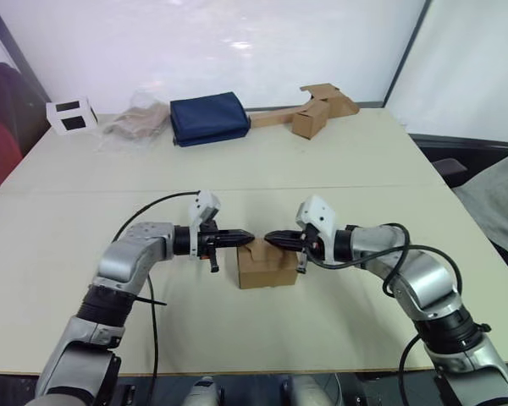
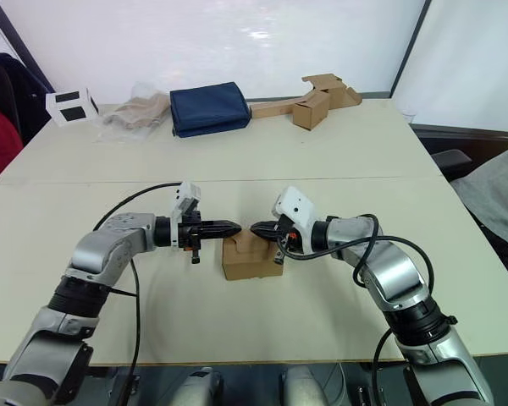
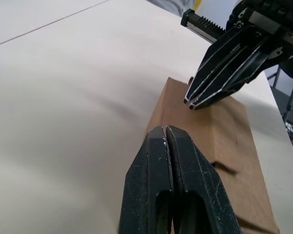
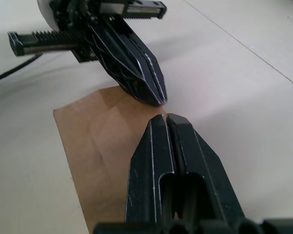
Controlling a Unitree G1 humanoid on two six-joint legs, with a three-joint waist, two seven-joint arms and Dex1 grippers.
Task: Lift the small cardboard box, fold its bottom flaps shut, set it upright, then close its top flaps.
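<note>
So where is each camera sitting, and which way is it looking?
Left eye view: on the head, looking forward and down at the table; both arms show, left gripper and right gripper shut over the small cardboard box.
Right eye view: beside it, same scene.
Left wrist view: looks along its own shut fingers at the box, the right gripper opposite.
Right wrist view: the mirror, facing the left gripper.
All four share the box.

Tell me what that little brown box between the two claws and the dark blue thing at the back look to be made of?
The small cardboard box looks like plain matte brown cardboard, with fold creases and unprinted faces. The navy bundle looks like soft folded cloth, with rounded sagging edges, though I can't tell the fabric.
</note>
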